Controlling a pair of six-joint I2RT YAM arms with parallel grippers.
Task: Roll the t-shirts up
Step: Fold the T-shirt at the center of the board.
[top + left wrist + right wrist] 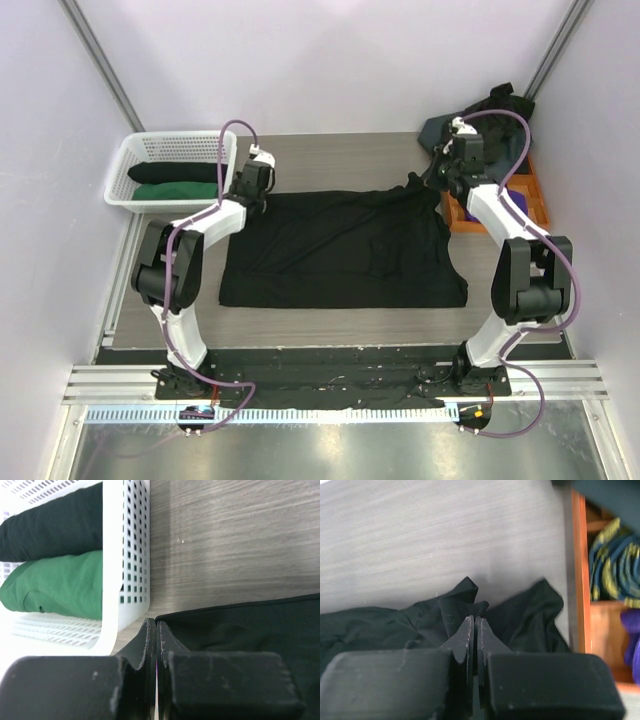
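Observation:
A black t-shirt (pixel 340 255) lies spread flat across the middle of the table. My left gripper (pixel 252 192) is at its far left corner, jaws pressed together with the corner of the cloth (pixel 240 630) at the tips (pixel 156 622). At the far right corner my right gripper (pixel 440 172) is shut on a pinched-up fold of the shirt (pixel 530 615), which rises bunched to the tips (pixel 474 618). A rolled black shirt (pixel 55 522) and a rolled green shirt (pixel 60 585) lie in the white basket (pixel 135 155).
The basket wall (pixel 112 555) stands just left of my left gripper. An orange box (pixel 535 195) at the far right holds purple and blue-yellow cloth (pixel 612 565). A heap of dark shirts (pixel 490 115) lies behind it. Walls close in on both sides.

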